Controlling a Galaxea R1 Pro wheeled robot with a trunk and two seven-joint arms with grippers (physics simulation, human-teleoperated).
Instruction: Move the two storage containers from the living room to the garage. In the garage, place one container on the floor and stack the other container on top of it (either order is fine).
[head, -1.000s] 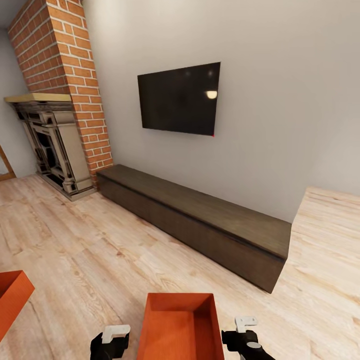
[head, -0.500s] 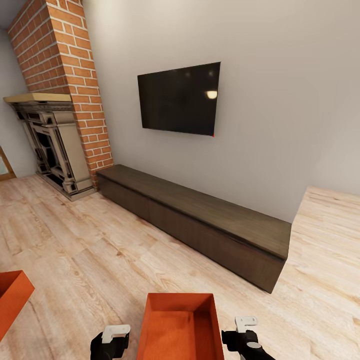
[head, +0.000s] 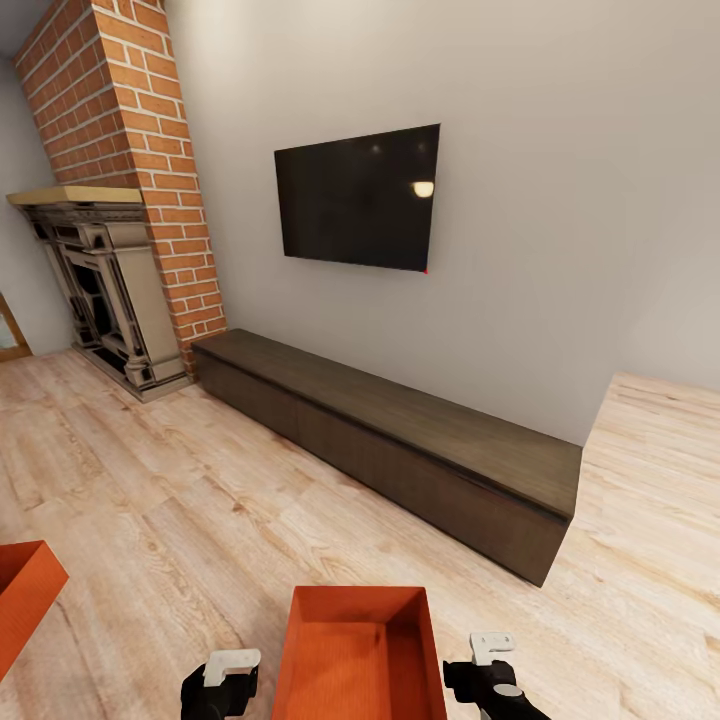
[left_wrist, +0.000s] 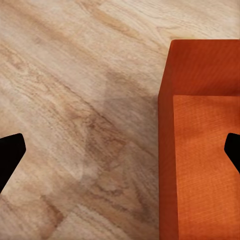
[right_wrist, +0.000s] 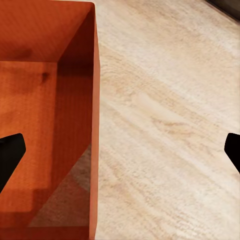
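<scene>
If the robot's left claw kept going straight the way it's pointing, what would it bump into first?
Probably the near container's side wall, which runs between the left gripper fingertips; beside it lies wood floor. Depth is unclear.

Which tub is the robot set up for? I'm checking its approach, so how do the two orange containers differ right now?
The middle container sits between the left gripper and right gripper; the side container lies off to the left, apart from both. The middle one shows its ribbed inside, while the side one is cut off by the picture's edge. Both are orange-red, open-topped, and on the wood floor.
</scene>
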